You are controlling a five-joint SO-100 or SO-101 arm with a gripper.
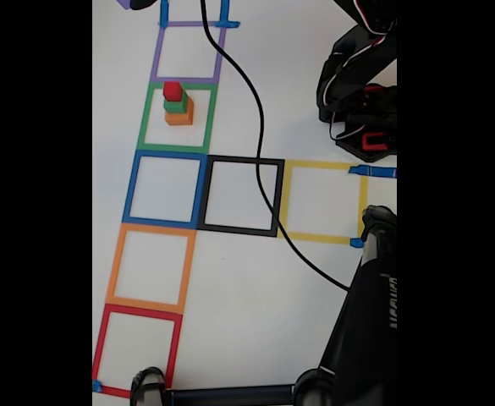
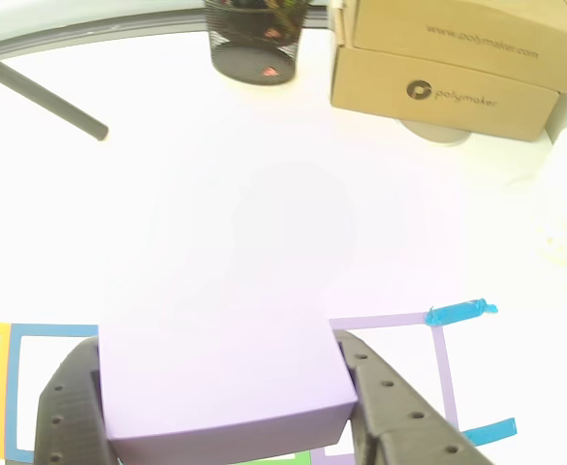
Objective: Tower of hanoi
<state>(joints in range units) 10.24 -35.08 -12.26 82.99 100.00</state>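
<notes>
Two black fingers [image 2: 65, 417] of the gripper [image 2: 215, 349] are closed on a big pale purple block [image 2: 225, 387], one finger touching each side of it, as the other view shows. The block sits between them, and I cannot tell if it rests on the white sheet [image 2: 215, 242] or is lifted.

Just to the right of the gripper in this view is a purple taped square [image 2: 441, 368] with blue tape pieces [image 2: 462, 312] at its corners. Just to the left of it is a blue square [image 2: 14, 387]. Far beyond the fingertips stand two cardboard boxes [image 2: 448, 68] and a black mesh pot [image 2: 257, 44].

In the fixed view a small stack stands inside the green square [image 1: 145, 118]: an orange block [image 1: 178, 116] at the bottom, a green block [image 1: 176, 105] on it, and a red block [image 1: 173, 90] on top. A black cable [image 1: 258, 127] runs across the sheet, passing over the black square [image 1: 240, 230].
</notes>
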